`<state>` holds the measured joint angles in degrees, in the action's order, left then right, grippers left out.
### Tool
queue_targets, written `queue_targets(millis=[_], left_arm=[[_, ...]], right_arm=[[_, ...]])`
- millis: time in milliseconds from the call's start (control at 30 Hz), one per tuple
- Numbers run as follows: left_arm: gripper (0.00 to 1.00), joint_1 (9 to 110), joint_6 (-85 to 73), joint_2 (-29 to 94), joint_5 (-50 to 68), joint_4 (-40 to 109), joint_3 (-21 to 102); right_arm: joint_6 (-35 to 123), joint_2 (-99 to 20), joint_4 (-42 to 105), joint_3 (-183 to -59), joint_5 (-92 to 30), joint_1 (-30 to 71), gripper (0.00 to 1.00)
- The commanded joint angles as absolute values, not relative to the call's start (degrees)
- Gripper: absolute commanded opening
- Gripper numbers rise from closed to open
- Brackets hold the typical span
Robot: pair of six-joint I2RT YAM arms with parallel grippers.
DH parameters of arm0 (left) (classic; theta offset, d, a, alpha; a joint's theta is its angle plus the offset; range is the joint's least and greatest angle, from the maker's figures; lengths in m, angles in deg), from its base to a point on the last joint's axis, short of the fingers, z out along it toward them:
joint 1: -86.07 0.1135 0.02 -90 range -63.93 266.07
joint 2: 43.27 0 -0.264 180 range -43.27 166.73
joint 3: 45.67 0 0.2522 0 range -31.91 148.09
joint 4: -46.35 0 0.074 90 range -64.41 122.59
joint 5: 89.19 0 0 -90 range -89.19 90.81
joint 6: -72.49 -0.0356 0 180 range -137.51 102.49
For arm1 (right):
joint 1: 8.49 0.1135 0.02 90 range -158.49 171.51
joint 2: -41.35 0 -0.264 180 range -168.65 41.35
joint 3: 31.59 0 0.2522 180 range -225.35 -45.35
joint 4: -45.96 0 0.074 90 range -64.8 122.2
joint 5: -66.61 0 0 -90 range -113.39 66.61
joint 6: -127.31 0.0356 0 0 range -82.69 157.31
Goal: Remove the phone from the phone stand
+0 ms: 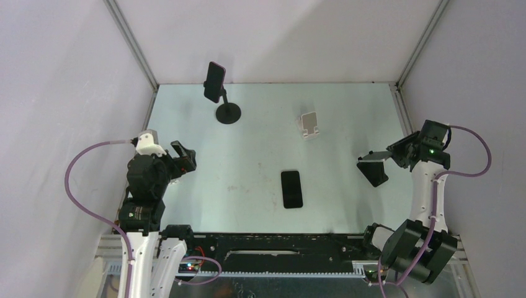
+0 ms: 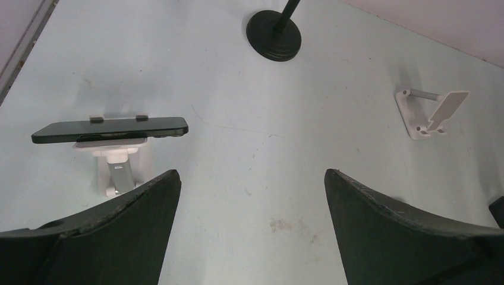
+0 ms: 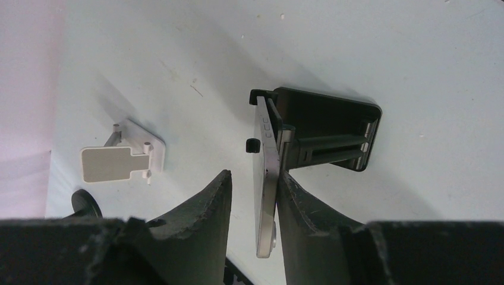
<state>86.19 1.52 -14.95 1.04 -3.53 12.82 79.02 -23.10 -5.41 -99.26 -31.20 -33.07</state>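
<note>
The right gripper [image 3: 255,178] straddles the phone [image 3: 265,148] standing in the black stand [image 3: 333,127] on the desk's [image 3: 428,53] right side, jaws narrowed but not yet clamped, positioned to lift it clear.

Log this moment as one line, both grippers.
right gripper: astride phone in black phone stand, gap beside one finger | left gripper: open, empty | phone: not yet lifted
</note>
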Motion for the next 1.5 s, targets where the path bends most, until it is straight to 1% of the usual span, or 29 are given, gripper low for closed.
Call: queue_targets(millis=[0, 167, 300, 367, 433, 533, 667, 700, 767, 967, 1167, 1300, 1467], left_arm=[[0.98, 85.9, 1.04, -15.41, 0.98, -2.19, 12.92], [0.98, 85.9, 1.04, -15.45, 0.98, -2.15, 12.91], [0.98, 85.9, 1.04, -15.58, -0.14, -2.19, 12.84], [0.98, 85.9, 1.04, -15.54, -0.42, -2.17, 12.83], [0.98, 85.9, 1.04, -15.42, -0.35, -2.16, 12.91], [0.98, 85.9, 1.03, -15.27, -0.25, -2.17, 12.92], [0.98, 85.9, 1.04, -15.25, -0.33, -2.16, 12.85], [0.98, 85.9, 1.04, -15.28, -0.34, -2.18, 12.9], [0.98, 85.9, 1.04, -15.16, -0.26, -2.09, 12.92], [0.98, 85.9, 1.04, -14.9, 0.0, -2.1, 12.88], [0.98, 85.9, 1.04, -14.66, 0.17, -2.01, 12.89], [0.98, 85.9, 1.04, -14.47, 0.34, -2.02, 12.91], [0.98, 85.9, 0.95, -14.56, 0.37, -2.01, 12.87]], right_arm=[[79.4, -23.56, -3.27, -98.39, -32.59, -33.28, 0.39], [79.24, -24.16, -2.85, -97.41, -33.31, -33.28, 0.4], [79.23, -24.26, -2.63, -97.04, -33.4, -33.34, 0.36], [79.37, -23.99, -2.36, -97.03, -33.47, -33.36, 0.3], [79.48, -23.63, -2.01, -97.03, -33.8, -33.37, 0.2], [79.45, -23.0, -1.18, -97.03, -34.54, -33.37, 0.17], [79.12, -21.8, -0.07, -97.22, -35.95, -33.32, 0.07], [79.07, -21.56, 0.0, -97.34, -36.13, -33.3, 0.03], [78.99, -20.59, -0.21, -97.98, -36.27, -33.24, 0.0], [78.16, -17.6, -1.77, -101.55, -34.77, -31.41, 0.0], [75.74, -15.76, -2.37, -105.96, -31.39, -24.72, 0.0], [71.56, -17.28, -0.74, -108.05, -31.33, -13.83, 0.0], [67.48, -21.53, 3.89, -108.77, -36.75, -2.39, 0.0]])
